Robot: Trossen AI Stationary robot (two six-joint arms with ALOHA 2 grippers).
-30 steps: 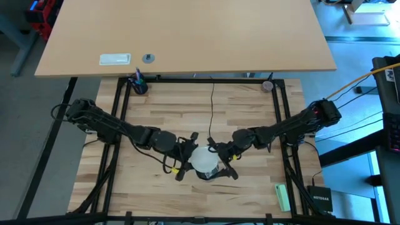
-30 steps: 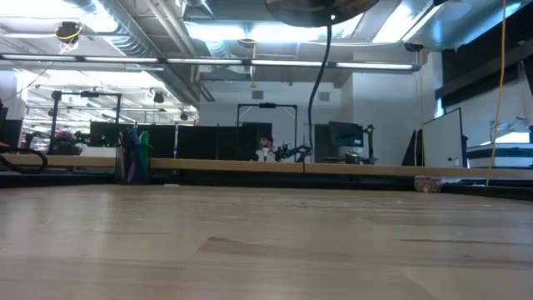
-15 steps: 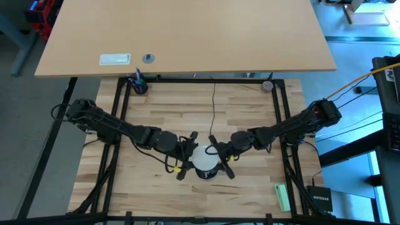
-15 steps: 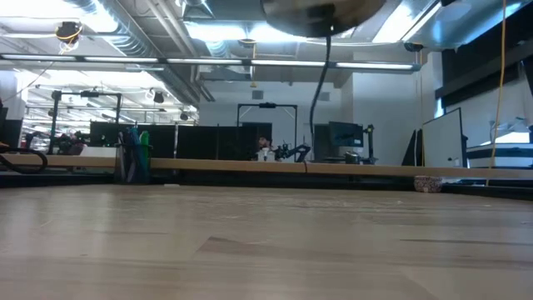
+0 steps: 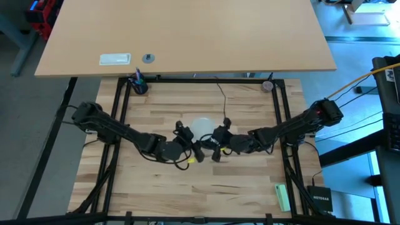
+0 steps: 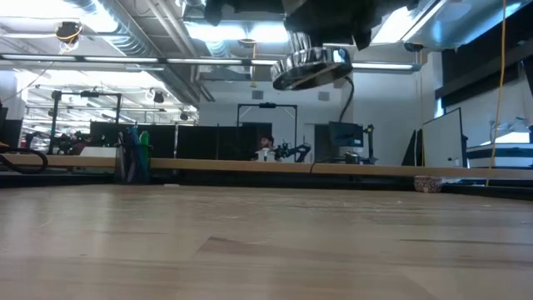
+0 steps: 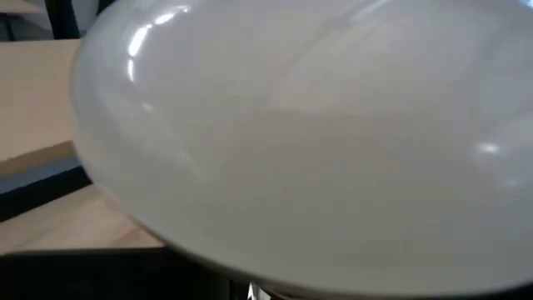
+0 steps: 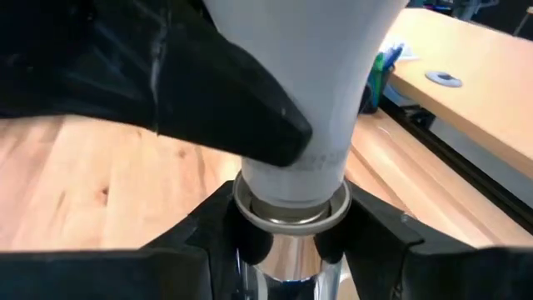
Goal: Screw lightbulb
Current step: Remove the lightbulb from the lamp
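The lightbulb (image 5: 201, 129), frosted white, is held in the air over the middle of the table; its dome (image 7: 316, 142) fills the left wrist view. Its neck (image 8: 300, 75) tapers down into the round silver socket (image 8: 291, 212), which shows high up and tilted in the low view (image 6: 310, 68). A thin black cord (image 5: 222, 100) runs from the socket toward the far edge. My left gripper (image 5: 190, 145) is shut on the bulb. My right gripper (image 5: 219, 139) is shut on the socket. My left gripper holds the lightbulb by its tapering neck, just above the socket; one dark finger (image 8: 216, 108) lies against the neck, and the other is hidden behind the bulb. It comes from the table's left, nearly level. The bulb is lifted clear of the table. My right gripper pinches the socket's silver body (image 8: 287, 250) between its two fingers (image 8: 379, 237), one on each side just below the rim. It comes from the table's right, nearly level. The socket is lifted clear and tilted, with the cord trailing slack.
A cup of pens (image 5: 138, 84) stands at the far left corner and a small round thing (image 5: 267, 85) at the far right. A green object (image 5: 282, 197) lies near the right front. Black frame rails (image 5: 119, 112) border the table.
Both wrists have swung round, and the bulb's dome has gone from nearer the front edge toward the far edge. In the low view the socket has come lower and tipped over. My right gripper's fingers have closed in on the socket.
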